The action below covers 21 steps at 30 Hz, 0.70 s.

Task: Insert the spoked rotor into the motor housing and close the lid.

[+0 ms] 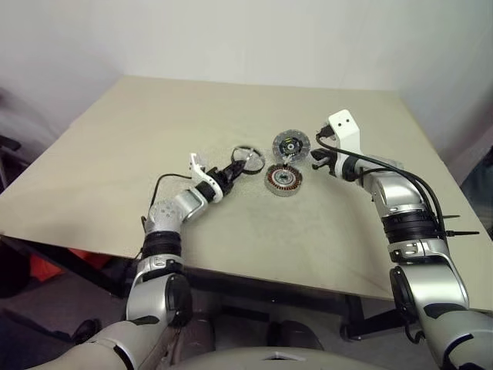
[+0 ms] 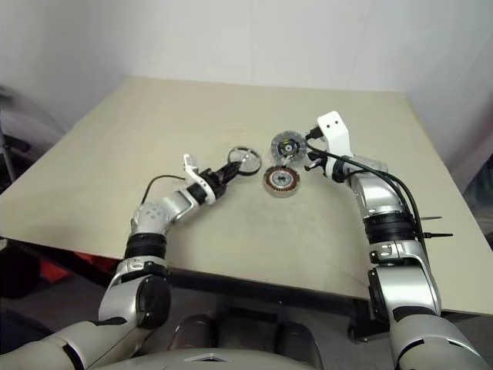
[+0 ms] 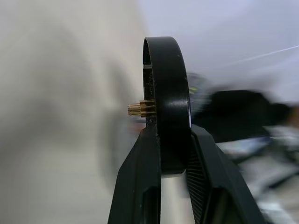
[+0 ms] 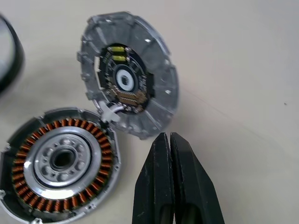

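In the left eye view, a beige, flat-topped table (image 1: 154, 139) takes up the middle of the frame, its near edge running along the lower half and its far edge meeting a pale wall. The left gripper (image 1: 240, 165) sits just left of centre, clamped on the spoked rotor (image 1: 249, 158), a small round wheel with a dark rim and thin spokes, held clear above the tabletop. Right of it lies the motor housing (image 1: 283, 179), a short silver ring with copper-brown windings inside, flat on the table. Touching its upper edge, the lid (image 1: 291, 143), a round blue-grey disc with a black centre, leans up from the housing. The right gripper (image 1: 317, 160) is just right of the lid, fingers pressed together and empty. Wide bare tabletop lies to the left, behind and in front of the parts, all well away from any edge.

In the right eye view the same group sits centre frame, with open table all round.

In the left wrist view, the two black fingers (image 3: 140, 186) pinch the rotor's rim edge-on, a small brass-coloured hub stub pointing to the left of the frame.

In the right wrist view, the closed fingers (image 4: 161, 186) rise at lower centre, close to the tilted lid (image 4: 159, 93) but apart from it; the housing (image 4: 9, 154) fills the lower left, its bore open.
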### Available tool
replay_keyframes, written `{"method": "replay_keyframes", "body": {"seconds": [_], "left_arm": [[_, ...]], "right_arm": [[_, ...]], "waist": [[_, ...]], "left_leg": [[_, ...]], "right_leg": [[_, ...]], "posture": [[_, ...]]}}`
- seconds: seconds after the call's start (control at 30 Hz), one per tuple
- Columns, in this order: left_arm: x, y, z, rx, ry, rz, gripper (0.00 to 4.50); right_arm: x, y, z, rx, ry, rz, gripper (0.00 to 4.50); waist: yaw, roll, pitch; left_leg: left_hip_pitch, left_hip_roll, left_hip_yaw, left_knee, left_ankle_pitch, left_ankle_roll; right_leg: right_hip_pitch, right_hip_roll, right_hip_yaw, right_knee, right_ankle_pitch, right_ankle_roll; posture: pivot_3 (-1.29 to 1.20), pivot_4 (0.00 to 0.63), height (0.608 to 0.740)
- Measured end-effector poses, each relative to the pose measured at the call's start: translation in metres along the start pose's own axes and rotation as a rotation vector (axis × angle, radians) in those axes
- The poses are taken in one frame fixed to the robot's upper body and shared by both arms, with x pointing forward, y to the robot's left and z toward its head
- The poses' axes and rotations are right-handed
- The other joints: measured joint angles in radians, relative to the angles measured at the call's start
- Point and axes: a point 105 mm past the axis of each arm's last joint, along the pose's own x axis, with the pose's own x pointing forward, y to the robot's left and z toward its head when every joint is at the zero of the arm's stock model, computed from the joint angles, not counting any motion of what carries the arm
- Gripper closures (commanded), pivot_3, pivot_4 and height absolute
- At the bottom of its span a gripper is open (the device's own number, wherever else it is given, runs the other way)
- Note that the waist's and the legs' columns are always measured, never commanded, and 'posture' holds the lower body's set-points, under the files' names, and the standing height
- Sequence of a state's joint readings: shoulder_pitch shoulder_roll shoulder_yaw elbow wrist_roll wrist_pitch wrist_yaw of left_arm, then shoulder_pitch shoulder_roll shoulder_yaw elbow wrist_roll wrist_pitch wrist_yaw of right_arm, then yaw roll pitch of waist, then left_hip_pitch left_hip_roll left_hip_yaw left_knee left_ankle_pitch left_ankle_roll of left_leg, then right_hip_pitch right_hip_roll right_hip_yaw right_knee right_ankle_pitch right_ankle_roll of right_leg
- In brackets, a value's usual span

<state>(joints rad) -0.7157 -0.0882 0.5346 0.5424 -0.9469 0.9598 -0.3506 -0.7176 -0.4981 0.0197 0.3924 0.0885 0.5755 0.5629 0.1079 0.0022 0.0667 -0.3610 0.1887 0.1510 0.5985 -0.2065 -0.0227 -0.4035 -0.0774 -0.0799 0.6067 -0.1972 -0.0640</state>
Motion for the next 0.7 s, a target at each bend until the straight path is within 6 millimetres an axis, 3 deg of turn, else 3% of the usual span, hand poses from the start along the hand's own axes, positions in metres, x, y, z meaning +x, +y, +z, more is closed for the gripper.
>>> {"method": "replay_keyframes", "body": {"seconds": [0.13,0.43,0.7], "left_arm": [[0.010,-0.011,-0.011,-0.066,0.064,-0.050,4.06],[0.035,0.007,-0.047,-0.201,0.207,0.035,4.06],[0.043,0.024,-0.056,-0.193,0.209,0.113,4.06]], "right_arm": [[-0.001,-0.002,-0.001,-0.007,0.005,-0.010,4.50],[-0.008,-0.009,-0.010,-0.004,0.027,-0.050,4.50],[-0.013,-0.011,-0.007,0.000,0.015,-0.070,4.50]], "waist": [[-0.001,0.000,0.000],[0.011,0.000,0.000],[0.019,0.000,0.000]], "left_leg": [[0.000,0.000,0.000,0.000,0.002,0.003],[-0.001,-0.001,-0.001,0.000,0.001,0.005],[-0.001,-0.002,-0.001,0.000,0.001,0.005]], "right_leg": [[0.000,0.000,0.000,0.000,0.000,0.000],[0.000,0.000,0.000,-0.002,0.000,0.001],[0.000,-0.001,0.000,-0.002,-0.001,0.002]], "posture": [[0.00,0.000,0.740],[0.00,0.000,0.740],[0.00,0.000,0.740]]}}
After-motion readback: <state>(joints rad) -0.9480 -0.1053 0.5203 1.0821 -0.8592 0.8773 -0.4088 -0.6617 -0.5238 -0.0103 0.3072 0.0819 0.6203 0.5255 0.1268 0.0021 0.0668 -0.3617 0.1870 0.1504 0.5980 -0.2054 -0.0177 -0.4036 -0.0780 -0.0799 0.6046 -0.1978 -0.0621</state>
